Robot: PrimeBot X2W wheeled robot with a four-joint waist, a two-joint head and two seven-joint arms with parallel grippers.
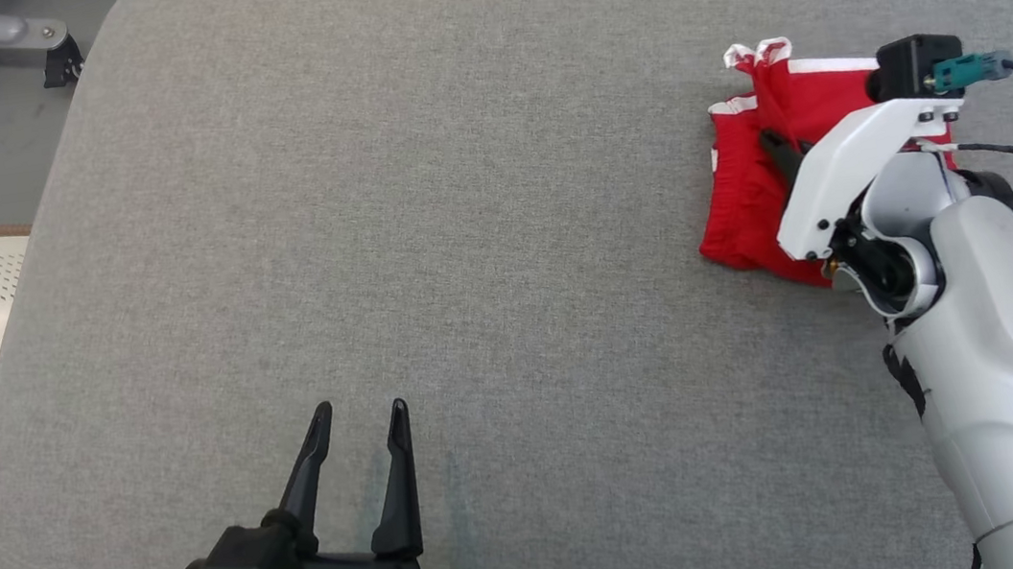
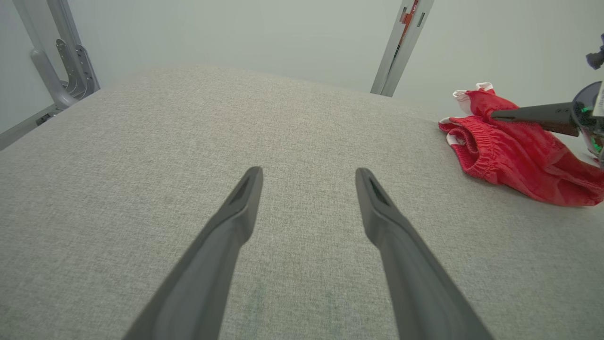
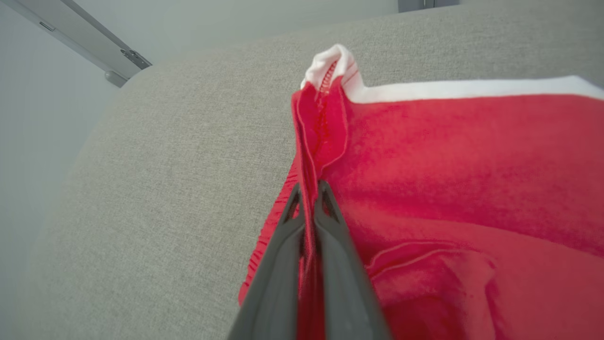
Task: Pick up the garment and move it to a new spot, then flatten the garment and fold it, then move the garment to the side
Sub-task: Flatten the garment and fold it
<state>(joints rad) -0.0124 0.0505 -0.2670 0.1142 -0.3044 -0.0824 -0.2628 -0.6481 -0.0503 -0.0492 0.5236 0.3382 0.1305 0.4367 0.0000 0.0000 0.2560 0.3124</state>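
The garment (image 1: 747,197) lies bunched far right on the cushion (image 1: 461,232). The right wrist view shows the right gripper (image 3: 309,191) pinching its fold; the head view, the left gripper (image 1: 359,419) spread at the cushion's near edge.

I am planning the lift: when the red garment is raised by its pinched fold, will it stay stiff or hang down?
Probably floppy: the red garment lies in soft wrinkles, so it should droop below the right end effector. Likely light: thin cloth. Slipping seems unlikely, as the fold sits pinched in its shut jaws.
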